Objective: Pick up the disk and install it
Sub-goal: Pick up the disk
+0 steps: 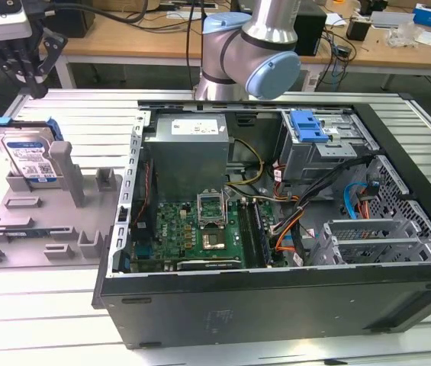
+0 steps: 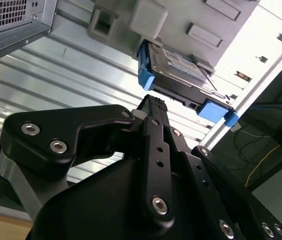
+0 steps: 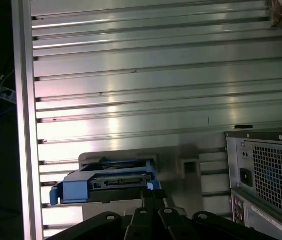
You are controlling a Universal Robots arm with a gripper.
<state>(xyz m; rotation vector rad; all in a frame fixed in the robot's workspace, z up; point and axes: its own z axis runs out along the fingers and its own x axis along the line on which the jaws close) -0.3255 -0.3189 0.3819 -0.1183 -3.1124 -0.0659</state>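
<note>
Exterior view, far left: finds the disk [image 1: 28,156] upright in a grey stand [image 1: 17,229], beside the open computer case [image 1: 276,305]. Shows the gripper [image 1: 36,85] just above and apart, pinched closed, holding nothing. Could knock the blue bracket if lowered closed or off-centre. Leaves free room overhead; crowds sideways toward the post [image 1: 64,171] and case wall.

Silver disk [image 1: 26,155] in blue bracket, standing upright in grey holder [image 1: 43,221]
</note>
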